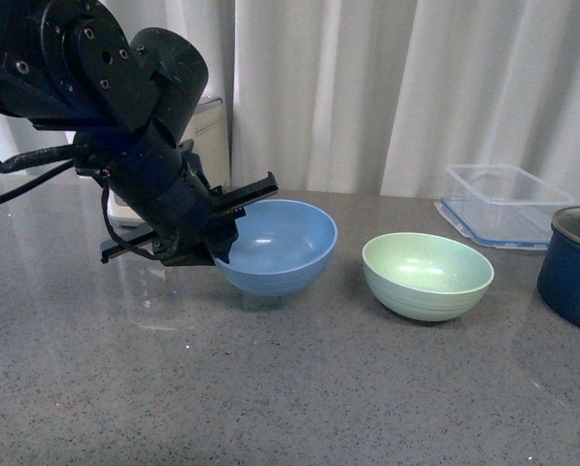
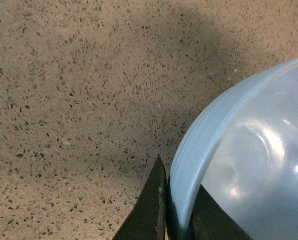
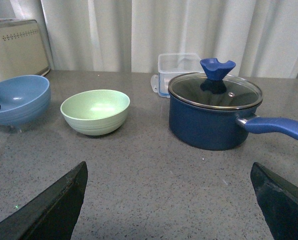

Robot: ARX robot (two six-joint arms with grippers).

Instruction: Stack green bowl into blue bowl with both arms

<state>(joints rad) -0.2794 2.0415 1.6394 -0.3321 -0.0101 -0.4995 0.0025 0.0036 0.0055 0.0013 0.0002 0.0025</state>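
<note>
Pinching the blue bowl point(image 1: 282, 248) at its 9 o'clock rim, the left hand point(image 2: 178, 200) holds it tilted; the green bowl point(image 1: 427, 275) rests on the bench point(image 1: 270, 388) at its 3 o'clock; the right hand point(image 3: 167, 170) is spread.

Front view: blue bowl point(image 1: 280, 248) occupies frame centre. Green bowl point(image 1: 427, 275) stands on the table point(image 1: 270, 388) right of it, apart. Container point(image 1: 503, 206) lies behind, centre right; pot point(image 1: 573, 267) at right edge.

Left arm point(image 1: 124, 87) angled down from upper left; left end effector point(image 2: 181, 214) clamped on blue bowl point(image 1: 285, 243) rim, one finger each side. Right end effector point(image 3: 168, 170) fingers spread wide.
</note>
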